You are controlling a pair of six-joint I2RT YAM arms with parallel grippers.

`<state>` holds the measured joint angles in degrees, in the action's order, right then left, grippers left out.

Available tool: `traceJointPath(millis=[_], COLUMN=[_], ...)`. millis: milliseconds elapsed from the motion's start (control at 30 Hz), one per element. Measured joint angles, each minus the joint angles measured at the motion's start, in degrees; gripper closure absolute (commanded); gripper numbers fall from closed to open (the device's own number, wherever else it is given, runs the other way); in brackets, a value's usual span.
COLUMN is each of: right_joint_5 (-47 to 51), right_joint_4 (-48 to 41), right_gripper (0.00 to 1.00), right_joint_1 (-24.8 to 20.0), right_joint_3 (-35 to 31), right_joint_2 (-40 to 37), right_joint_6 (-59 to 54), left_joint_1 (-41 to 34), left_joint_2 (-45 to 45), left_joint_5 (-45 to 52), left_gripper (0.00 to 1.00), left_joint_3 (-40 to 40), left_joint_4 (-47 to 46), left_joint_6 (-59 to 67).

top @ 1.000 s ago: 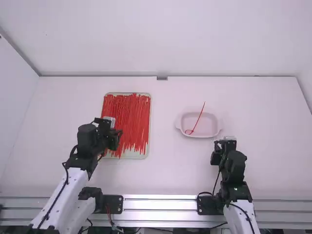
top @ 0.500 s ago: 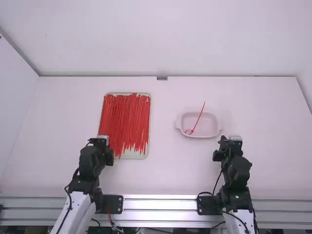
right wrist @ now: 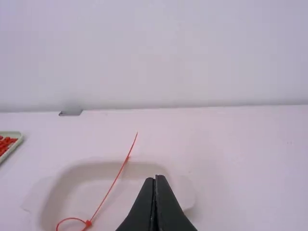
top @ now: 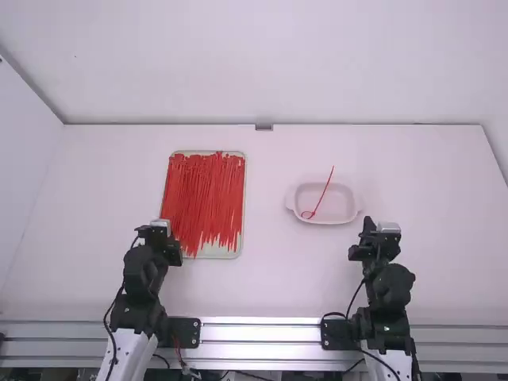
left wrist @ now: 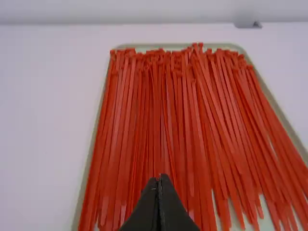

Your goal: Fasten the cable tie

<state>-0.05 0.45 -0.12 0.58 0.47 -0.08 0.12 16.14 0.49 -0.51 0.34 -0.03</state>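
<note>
We judge the looped red cable tie [top: 320, 193] in the white dish [top: 349, 208] fastened. Left pincer [left wrist: 159, 179] and right pincer [right wrist: 155, 178] sit pressed together, empty.

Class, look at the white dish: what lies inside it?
One looped red cable tie, its tail crossing the far rim of the dish. From above, nothing inside is covered.

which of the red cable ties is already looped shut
The single cable tie in the white dish: its end forms a closed loop, while the ties on the tray lie straight.
</note>
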Motion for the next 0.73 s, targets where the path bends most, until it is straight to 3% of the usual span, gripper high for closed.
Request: traceJointPath(millis=[733], right_joint_5=[-0.1], right_joint_4=[0.0], right_gripper=[1.00], right_joint_1=[0.0], right_joint_3=[0.0], right_joint_2=[0.0], right_joint_6=[-0.2], left_joint_1=[0.0], left_joint_2=[-15.2], left_joint_5=[-0.2], left_gripper=[1.00], left_joint_3=[0.0], left_joint_4=[0.0], left_joint_6=[0.0])
